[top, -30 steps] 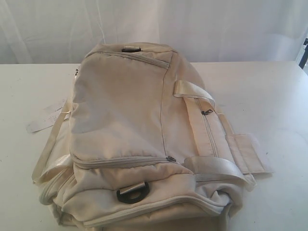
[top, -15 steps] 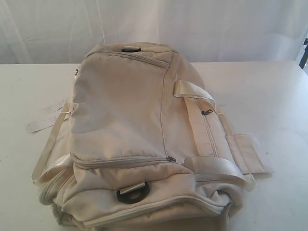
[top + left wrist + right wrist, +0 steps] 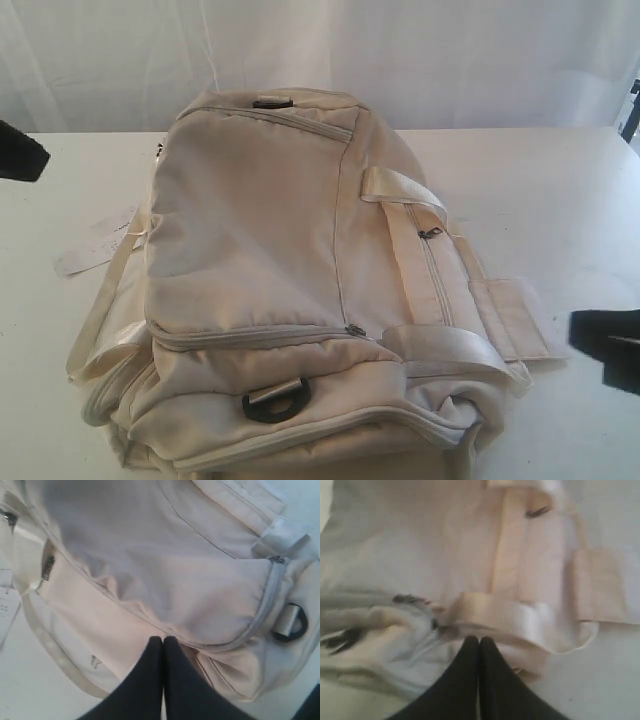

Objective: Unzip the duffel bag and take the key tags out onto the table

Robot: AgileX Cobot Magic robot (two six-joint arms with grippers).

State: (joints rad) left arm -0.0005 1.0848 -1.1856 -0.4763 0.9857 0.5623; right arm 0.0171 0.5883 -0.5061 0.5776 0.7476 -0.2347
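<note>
The cream-white duffel bag (image 3: pixel 290 270) lies zipped in the middle of the white table (image 3: pixel 560 190). Its zippers, one pull (image 3: pixel 354 331) near the front and another (image 3: pixel 430 233) on the right side, are closed. No key tags show. My left gripper (image 3: pixel 20 150) pokes in at the left edge, apart from the bag. In the left wrist view this left gripper (image 3: pixel 163 639) is shut and empty over the bag's side. My right gripper (image 3: pixel 600 340) enters at the right edge; the right wrist view shows the right gripper (image 3: pixel 478 640) shut, empty, near a shiny handle (image 3: pixel 520 620).
A black D-ring (image 3: pixel 275 398) hangs at the bag's front end. A white paper label (image 3: pixel 95 240) lies on the table left of the bag. A white curtain (image 3: pixel 450 50) hangs behind the table.
Both grippers have come into the exterior view, the left at the left edge and the right at the right edge. The bag has not moved.
</note>
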